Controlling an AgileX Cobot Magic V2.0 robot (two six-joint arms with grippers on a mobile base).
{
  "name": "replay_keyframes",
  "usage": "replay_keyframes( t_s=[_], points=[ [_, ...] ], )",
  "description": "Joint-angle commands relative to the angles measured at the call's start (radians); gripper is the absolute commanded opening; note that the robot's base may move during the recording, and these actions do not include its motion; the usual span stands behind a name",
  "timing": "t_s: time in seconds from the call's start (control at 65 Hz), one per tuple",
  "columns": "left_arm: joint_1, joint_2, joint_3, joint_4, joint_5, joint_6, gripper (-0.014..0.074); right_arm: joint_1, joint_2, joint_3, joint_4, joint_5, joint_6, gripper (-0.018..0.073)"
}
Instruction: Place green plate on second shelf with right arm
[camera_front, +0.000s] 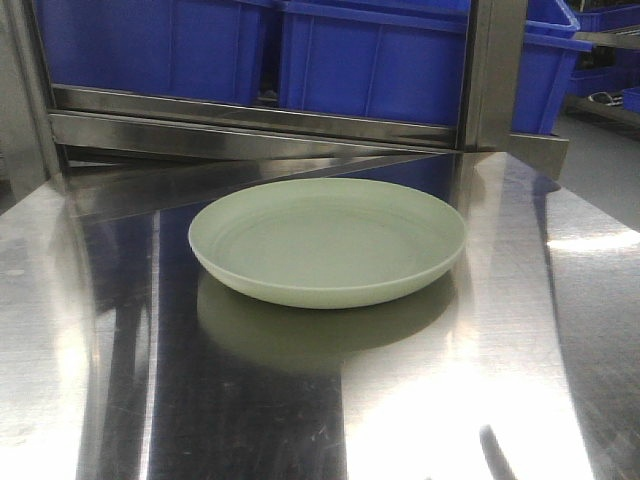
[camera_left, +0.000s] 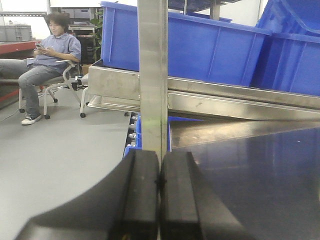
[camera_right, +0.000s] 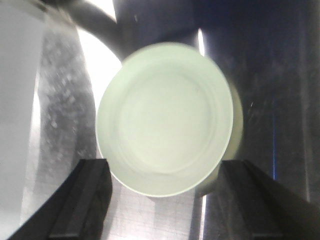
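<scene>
Two black fingers of the right gripper stand wide apart on either side of the near edge of the green plate, holding nothing. This wrist view looks down at a slant and is a little blurred. The plate lies flat, open side up, on a shiny steel surface, with a steel rail and blue bins behind and above it. Whether this surface is itself one of the shelf levels cannot be told. The left gripper has its pads pressed together on nothing, off beside an upright steel post. The step in hand appears to be the pickup. The rim is low and the plastic smooth, so a grasp across the full width looks doubtful. A pinch on the near rim, one finger inside and one under the lip, seems the safer way. The descent should be slow, since polished steel would likely let the plate slide if nudged. Once gripped, the plate should be kept level and lifted clear of the rail before it travels toward the shelf.
</scene>
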Motion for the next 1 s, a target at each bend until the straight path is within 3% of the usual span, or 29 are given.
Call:
replay_keyframes(
  t_s=[0.0,0.338,0.554,0.985],
  points=[
    [0.003,-0.020,0.040,-0.003,-0.092,-0.002,0.0130,0.023,0.029,-0.020,0.040,-0.071,0.007,0.0573],
    [0.003,-0.020,0.040,-0.003,-0.092,-0.002,0.0130,0.029,0.157,0.127,0.044,-0.236,0.042,0.0573],
    [0.003,-0.020,0.040,-0.003,-0.092,-0.002,0.0130,0.029,0.210,0.134,0.098,-0.259,0.043,0.0573],
    [0.003,-0.020,0.040,-0.003,-0.092,-0.002,0.0130,0.066,0.335,0.134,0.104,-0.245,0.043,0.0573]
  ],
)
